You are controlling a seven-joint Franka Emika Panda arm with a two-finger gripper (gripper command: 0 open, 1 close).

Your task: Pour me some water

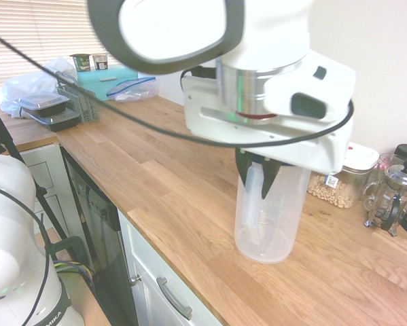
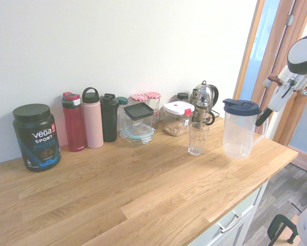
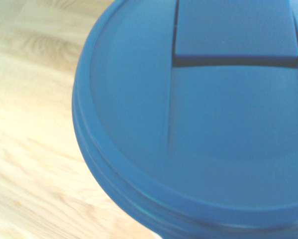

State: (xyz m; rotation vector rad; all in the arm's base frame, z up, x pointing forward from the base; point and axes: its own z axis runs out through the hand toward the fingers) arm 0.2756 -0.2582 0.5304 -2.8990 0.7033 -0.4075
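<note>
Your gripper (image 1: 261,173) is closed on the handle of the jug (image 1: 266,217), which is held up above the counter (image 1: 176,183) near its front edge, lid on and upright. Gripping the handle lets you tip the jug like a person would. The empty glass (image 2: 198,138) stands just beside it, further from the edge, close enough for a short pour.

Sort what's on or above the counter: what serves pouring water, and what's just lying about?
For the job: jug with blue lid, glass.

Lying about: protein tub, three bottles, kettle, French press, food boxes.
</note>
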